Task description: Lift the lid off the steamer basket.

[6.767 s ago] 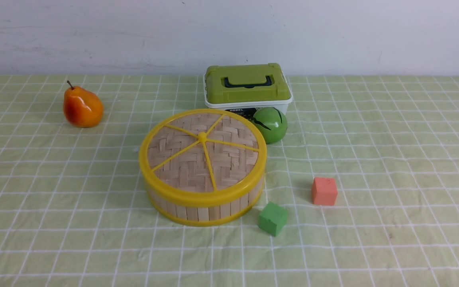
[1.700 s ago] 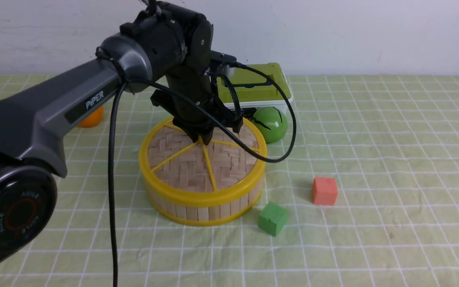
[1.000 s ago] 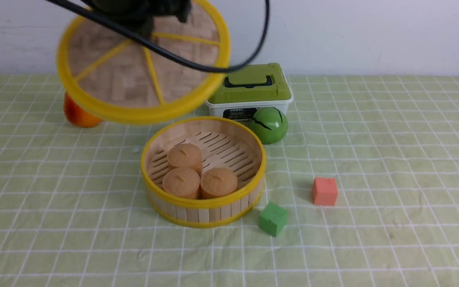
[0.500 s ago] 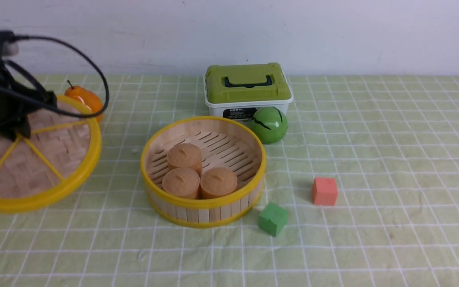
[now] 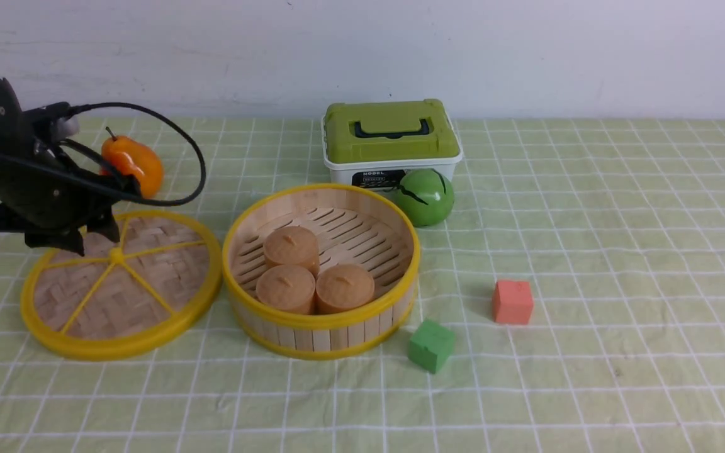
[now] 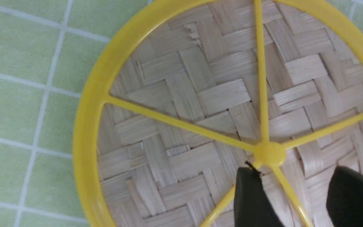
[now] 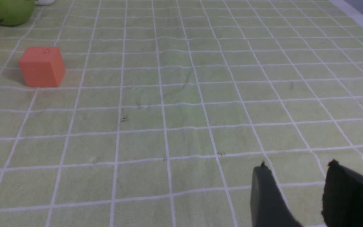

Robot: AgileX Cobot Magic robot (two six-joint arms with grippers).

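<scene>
Now the lid (image 5: 120,286) lies flat on the tabletop (image 5: 620,251), knob side up, just to the left of the steamer basket (image 5: 321,330). Their yellow rims come so close that the front view does not show whether they touch. The basket stands open at the top. On its slatted floor sit three round tan cakes (image 5: 291,246), bunched together toward the near side.

The left tool (image 5: 93,240) hangs over the far part of the lid, close to the centre knob (image 5: 116,255). In the left wrist view its two dark fingers (image 6: 250,198) stand well apart, one on each side of a yellow spoke. The knob (image 6: 269,153) sits just past their tips, and they grip nothing.

The right tool (image 7: 298,165) shows only in its own wrist view. Its fingers are parted over bare checked cloth and nothing is between them.

An orange pear (image 5: 131,165) rests behind the left arm. A white box with a green lid (image 5: 391,135) stands beyond the basket, and a green ball (image 5: 427,196) sits right in front of the box. A green cube (image 5: 430,345) lies just beside the basket's near right edge. A red cube (image 5: 512,302) sits farther to the right, apart from the basket.
</scene>
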